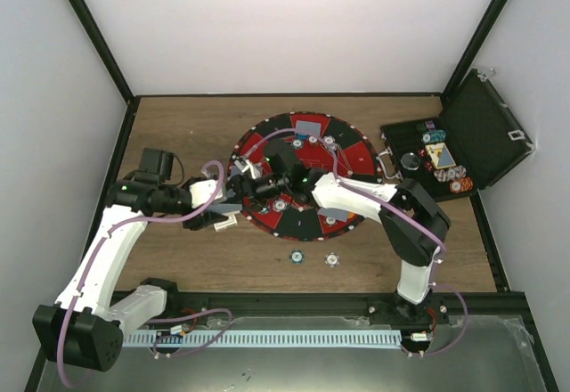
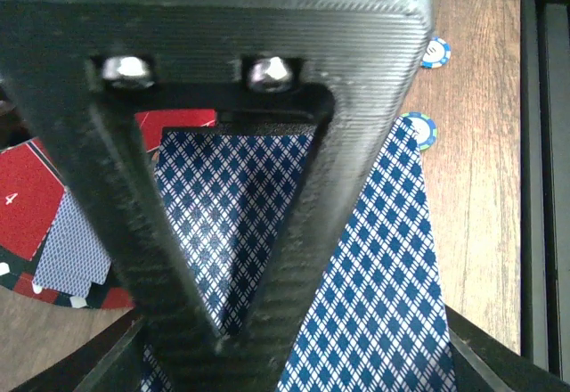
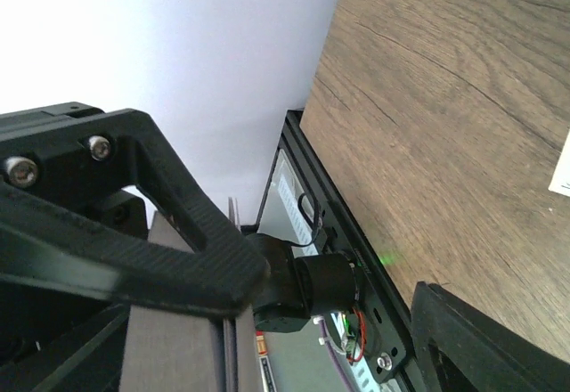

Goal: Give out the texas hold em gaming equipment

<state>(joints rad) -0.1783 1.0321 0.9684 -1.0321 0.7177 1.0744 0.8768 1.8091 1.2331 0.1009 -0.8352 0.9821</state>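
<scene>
- The left gripper (image 1: 224, 208) sits at the left edge of the mat (image 1: 356, 156), jaws clamped on a stack of blue-diamond-backed cards (image 2: 374, 276).
- The right gripper (image 1: 254, 184) reaches over the mat's left part, just beside the left one, jaws apart and gripping nothing.
- Several cards lie face down on the mat.
- A teal chip (image 1: 296, 256) and a white chip (image 1: 331, 258) lie on the tabletop (image 1: 178, 125), off the mat's near edge.
- An open black case (image 1: 472, 134) stands to the right of the mat.

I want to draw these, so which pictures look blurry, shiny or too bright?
Top view: sharp, though the frame posts lean outward. Left wrist view: cards crisp, screws glinting with glare. Right wrist view: wall washed-out white, the right gripper's finger very dark against it.
</scene>
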